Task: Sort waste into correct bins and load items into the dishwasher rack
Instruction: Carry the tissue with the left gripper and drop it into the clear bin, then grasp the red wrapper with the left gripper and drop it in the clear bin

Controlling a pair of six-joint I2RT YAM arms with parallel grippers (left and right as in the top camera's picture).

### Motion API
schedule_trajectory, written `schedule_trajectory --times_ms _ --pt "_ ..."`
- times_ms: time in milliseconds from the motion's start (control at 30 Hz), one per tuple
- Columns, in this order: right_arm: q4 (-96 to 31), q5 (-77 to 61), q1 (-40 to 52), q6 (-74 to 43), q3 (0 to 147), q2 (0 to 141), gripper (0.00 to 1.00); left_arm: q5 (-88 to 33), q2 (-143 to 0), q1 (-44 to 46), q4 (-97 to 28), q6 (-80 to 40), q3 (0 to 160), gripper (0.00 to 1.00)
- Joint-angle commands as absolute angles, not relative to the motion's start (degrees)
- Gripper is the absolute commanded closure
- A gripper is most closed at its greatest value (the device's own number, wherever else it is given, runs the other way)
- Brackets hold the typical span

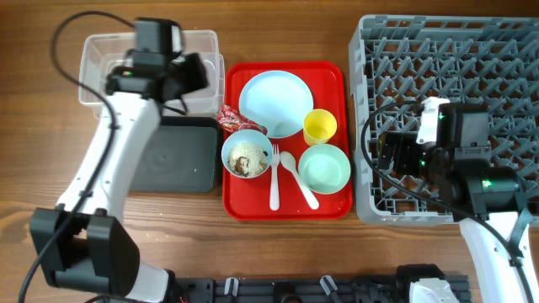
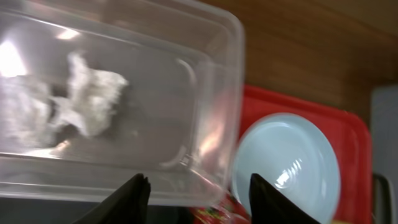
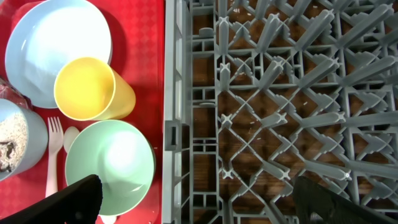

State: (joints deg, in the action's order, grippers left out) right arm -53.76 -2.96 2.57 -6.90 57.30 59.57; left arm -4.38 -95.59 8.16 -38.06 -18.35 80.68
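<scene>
My left gripper (image 2: 198, 198) is open and empty above the near right corner of the clear tub (image 1: 93, 63), which holds crumpled white tissue (image 2: 87, 102). The red wrapper (image 1: 229, 116) lies at the red tray's left edge, just below the jaws in the left wrist view (image 2: 214, 214). The pale blue plate (image 1: 275, 103), yellow cup (image 1: 319, 126), mint-green bowl (image 1: 324, 167), pale blue bowl (image 1: 247, 154) with crumbly leftovers, and white fork (image 1: 274, 172) and spoon (image 1: 296, 175) sit on the tray. My right gripper (image 3: 199, 199) is open and empty over the grey rack's (image 1: 472, 50) left edge.
The black tray (image 1: 177, 156) lies below the clear tub, left of the red serving tray (image 1: 328, 206). My left arm crosses over the black tray's left side. The rack (image 3: 280, 93) is bare of dishes where it shows.
</scene>
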Motion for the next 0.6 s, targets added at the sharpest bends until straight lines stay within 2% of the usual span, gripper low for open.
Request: schedule_trajectory --times_ms 0,100,200,300,533,567 --pt "-53.6 -3.9 2.7 -7.7 58.7 59.4 0.0 -3.9 -97.4 16.3 -39.9 -26.7 80.8 0.48" --pt "-53.7 -3.9 2.7 -7.7 58.7 59.4 0.0 -1.8 -102.2 21.6 -40.3 -34.3 80.8 0.46" --pt "-53.9 -3.9 2.7 -7.7 58.7 59.4 0.0 -0.6 -107.4 24.0 -40.3 -38.9 80.8 0.49" --pt "-53.9 -3.9 2.7 -7.7 58.7 59.4 0.0 3.2 -111.8 25.0 -40.4 -39.5 80.8 0.5" --pt "-53.9 -4.3 2.7 -7.7 58.7 59.4 0.0 3.6 -116.0 25.0 -40.4 -39.5 80.8 0.49" --pt "-53.9 -4.3 2.7 -7.7 58.7 59.4 0.0 3.6 -116.1 25.0 -40.4 -39.5 80.8 0.52"
